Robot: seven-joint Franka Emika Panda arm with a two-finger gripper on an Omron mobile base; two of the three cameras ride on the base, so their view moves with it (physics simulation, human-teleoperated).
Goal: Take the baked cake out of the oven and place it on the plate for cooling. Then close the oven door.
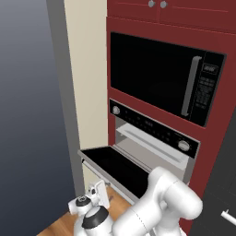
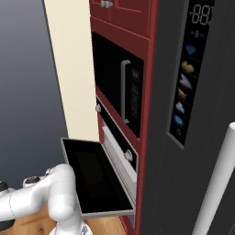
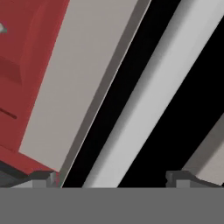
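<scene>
- Oven [image 1: 152, 138]: built into the red cabinet column, directly below the black microwave [image 1: 161, 76]. Black control strip with a silver knob at each end; light grey interior visible behind the opening.
- Oven door [image 1: 117, 166]: swung down on its lower hinge, lying roughly flat and projecting out from the cabinet. Same door seen from the other side in the right base view [image 2: 94, 181], black glass facing up.
- Door handle [image 3: 144, 100]: silver bar running diagonally across the hand view, between the two finger tips.
- Tool [image 3: 111, 177]: jaws spread wide, nothing between them; hangs low in front of the door's outer edge, just beside the handle.
- Wooden floor [image 1: 60, 226] beneath the arm.
</scene>
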